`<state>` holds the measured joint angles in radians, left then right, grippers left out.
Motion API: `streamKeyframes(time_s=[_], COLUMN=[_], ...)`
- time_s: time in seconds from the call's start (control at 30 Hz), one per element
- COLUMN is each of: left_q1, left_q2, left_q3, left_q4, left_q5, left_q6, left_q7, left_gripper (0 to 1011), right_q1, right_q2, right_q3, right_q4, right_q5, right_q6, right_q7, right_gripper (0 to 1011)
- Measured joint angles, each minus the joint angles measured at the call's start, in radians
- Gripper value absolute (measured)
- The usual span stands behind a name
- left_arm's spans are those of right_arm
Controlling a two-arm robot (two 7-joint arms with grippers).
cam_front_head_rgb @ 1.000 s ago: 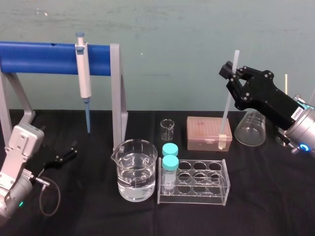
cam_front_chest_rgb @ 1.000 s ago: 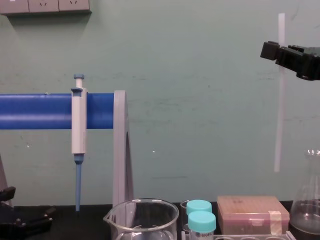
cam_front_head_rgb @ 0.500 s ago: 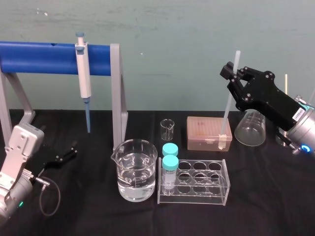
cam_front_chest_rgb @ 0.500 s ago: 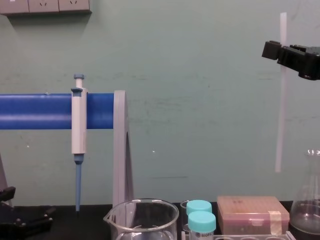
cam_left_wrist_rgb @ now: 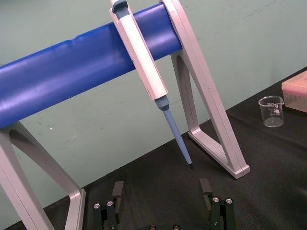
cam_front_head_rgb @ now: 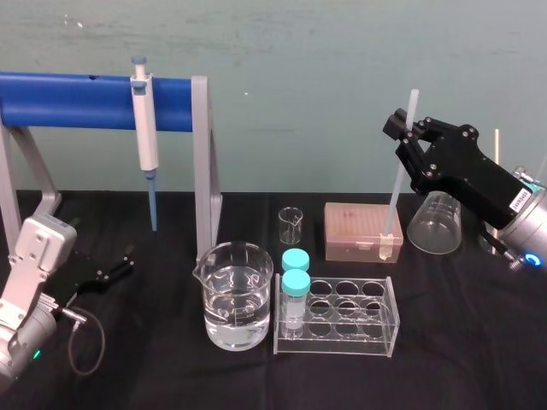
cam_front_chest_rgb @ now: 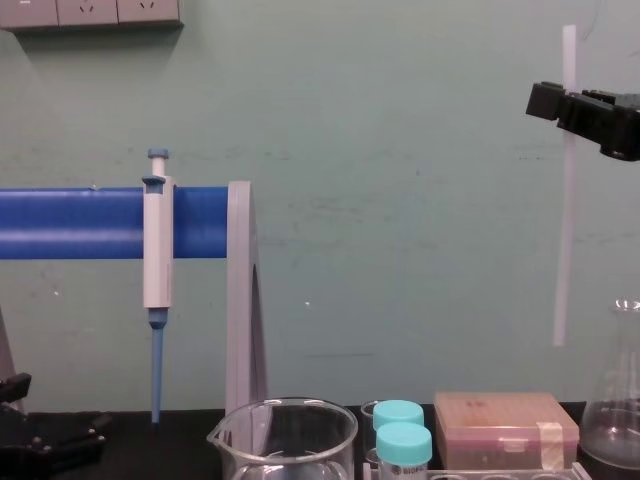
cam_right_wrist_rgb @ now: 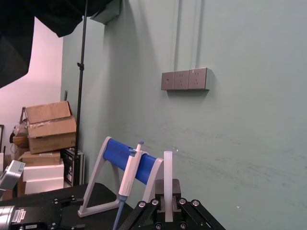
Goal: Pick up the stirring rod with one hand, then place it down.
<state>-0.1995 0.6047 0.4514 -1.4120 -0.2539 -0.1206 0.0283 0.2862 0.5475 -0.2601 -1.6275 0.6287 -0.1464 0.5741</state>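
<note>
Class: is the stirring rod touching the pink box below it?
Apart. Chest view shows bare wall between the stirring rod, held by the right gripper, and the pink box.

Chest view: right end effector (cam_front_chest_rgb: 570,108) cropped by the right edge, so its grip on the rod (cam_front_chest_rgb: 563,250) is part hidden; beaker (cam_front_chest_rgb: 330,440), vials (cam_front_chest_rgb: 404,445) & flask (cam_front_chest_rgb: 615,400) cropped at btm. Left wrist view: left end effector (cam_left_wrist_rgb: 161,188) body cropped; tip box (cam_left_wrist_rgb: 296,90) cut off.

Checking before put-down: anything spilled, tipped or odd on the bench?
Nothing stands out. Right gripper holds the stirring rod near-upright in the air; beaker, tube rack and hanging pipette look upright, no spill. Left gripper sits open at the table left.
</note>
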Motion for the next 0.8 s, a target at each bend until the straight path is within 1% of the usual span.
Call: streamKeyframes(time_s=[0.53, 0.67, 0.8], left_q1=[0.0, 0.0, 0.0], left_q2=[0.0, 0.0, 0.0], left_q3=[0.0, 0.0, 0.0], left_q4=[0.0, 0.0, 0.0], left_q5=[0.0, 0.0, 0.0], left_q6=[0.0, 0.0, 0.0], left_q7=[0.0, 0.0, 0.0], left_gripper=[1000, 1000, 1000], right_q1=[-0.001, -0.001, -0.01], right_q2=[0.0, 0.001, 0.012], right_q3=[-0.003, -0.004, -0.004], right_q4=[0.0, 0.012, 0.021], right_q5=[0.0, 0.018, 0.044], right_q6=[0.0, -0.007, -0.016], right_q7=[0.003, 0.03, 0.063], right_gripper=[73, 73, 73])
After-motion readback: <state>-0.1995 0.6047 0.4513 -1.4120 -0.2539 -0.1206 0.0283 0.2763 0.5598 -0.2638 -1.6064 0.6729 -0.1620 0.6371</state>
